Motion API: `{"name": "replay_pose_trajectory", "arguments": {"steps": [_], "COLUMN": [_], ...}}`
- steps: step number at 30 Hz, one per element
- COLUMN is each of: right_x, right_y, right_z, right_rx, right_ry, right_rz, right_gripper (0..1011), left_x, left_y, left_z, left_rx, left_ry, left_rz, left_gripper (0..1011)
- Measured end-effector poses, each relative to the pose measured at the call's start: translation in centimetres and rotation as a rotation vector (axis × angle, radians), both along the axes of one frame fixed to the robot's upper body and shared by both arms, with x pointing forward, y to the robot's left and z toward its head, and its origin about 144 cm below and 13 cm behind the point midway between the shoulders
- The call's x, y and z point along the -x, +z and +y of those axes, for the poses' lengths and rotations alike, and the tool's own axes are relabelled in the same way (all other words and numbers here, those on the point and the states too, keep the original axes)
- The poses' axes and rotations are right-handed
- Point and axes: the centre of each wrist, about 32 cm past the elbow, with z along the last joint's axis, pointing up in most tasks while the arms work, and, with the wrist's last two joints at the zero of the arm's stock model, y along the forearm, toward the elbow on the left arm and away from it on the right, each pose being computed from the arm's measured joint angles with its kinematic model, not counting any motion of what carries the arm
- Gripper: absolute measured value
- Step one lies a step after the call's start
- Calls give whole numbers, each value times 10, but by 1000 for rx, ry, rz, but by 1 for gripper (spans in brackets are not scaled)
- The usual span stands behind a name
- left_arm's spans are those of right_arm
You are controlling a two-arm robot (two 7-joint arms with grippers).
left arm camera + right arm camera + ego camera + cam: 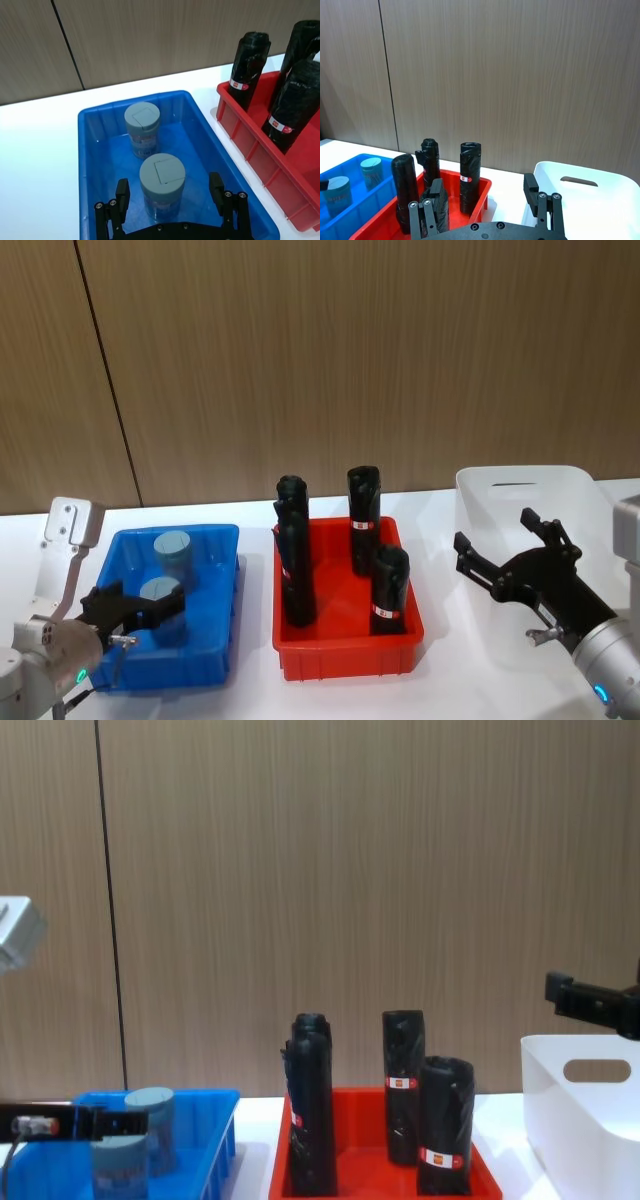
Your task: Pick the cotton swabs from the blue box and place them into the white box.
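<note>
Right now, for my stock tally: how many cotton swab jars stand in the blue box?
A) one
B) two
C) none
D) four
B: the far jar and the near jar stand in the blue box, the near one between the open fingers of the left gripper.

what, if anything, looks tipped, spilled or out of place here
Nothing stands out. Both cotton swabs stand upright, lids on, in the blue box; the left gripper is open around the nearer one. The black rolls stand in the red tray. The right gripper is open by the white box.
</note>
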Motion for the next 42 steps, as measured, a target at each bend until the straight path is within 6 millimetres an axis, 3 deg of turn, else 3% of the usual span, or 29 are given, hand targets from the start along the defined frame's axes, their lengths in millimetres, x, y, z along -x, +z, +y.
{"name": "replay_pose_trajectory", "arguments": {"steps": [42], "right_x": [0], "right_y": [0], "right_z": [0], "right_rx": [0], "right_ry": [0], "right_rz": [0], "right_gripper": [1002], "left_x": [-39], "left_y": [-22], "left_z": [7], "left_rx": [-13], "left_ry": [-41], "left_rz": [79], "left_gripper": [1004]}}
